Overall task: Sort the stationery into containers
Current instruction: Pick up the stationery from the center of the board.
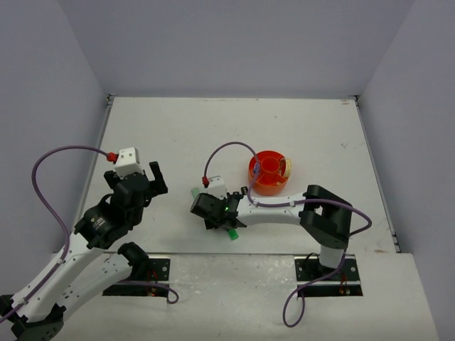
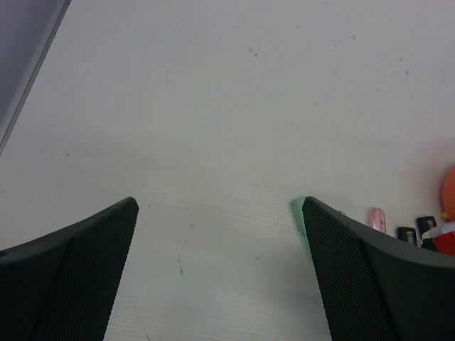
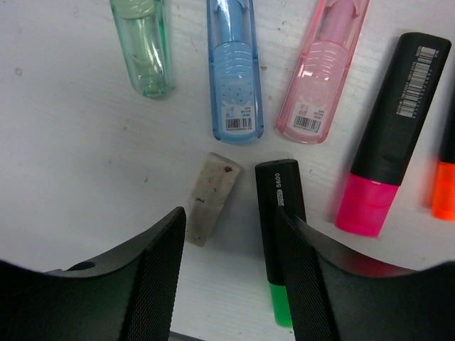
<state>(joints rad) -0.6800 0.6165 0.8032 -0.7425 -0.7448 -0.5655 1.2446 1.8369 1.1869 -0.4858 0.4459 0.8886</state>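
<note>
My right gripper (image 3: 229,213) hangs open low over the table, a dirty grey-white stub (image 3: 213,199) just ahead of its left finger. A black marker with a green cap (image 3: 277,192) lies along the inside of its right finger, partly hidden under it. Beyond these lie a pastel green marker (image 3: 146,50), a blue one (image 3: 233,71), a pink one (image 3: 323,71), a black marker with a pink cap (image 3: 387,135) and an orange cap (image 3: 444,188). The round orange organiser (image 1: 270,172) stands behind the right gripper (image 1: 213,213). My left gripper (image 1: 136,177) is wide open over bare table.
A cream piece (image 1: 288,165) shows at the organiser's right rim. In the left wrist view, a sliver of the green marker (image 2: 298,217) and the pink marker's end (image 2: 376,217) peek past the right finger. Grey walls enclose the white table (image 1: 320,128) on three sides.
</note>
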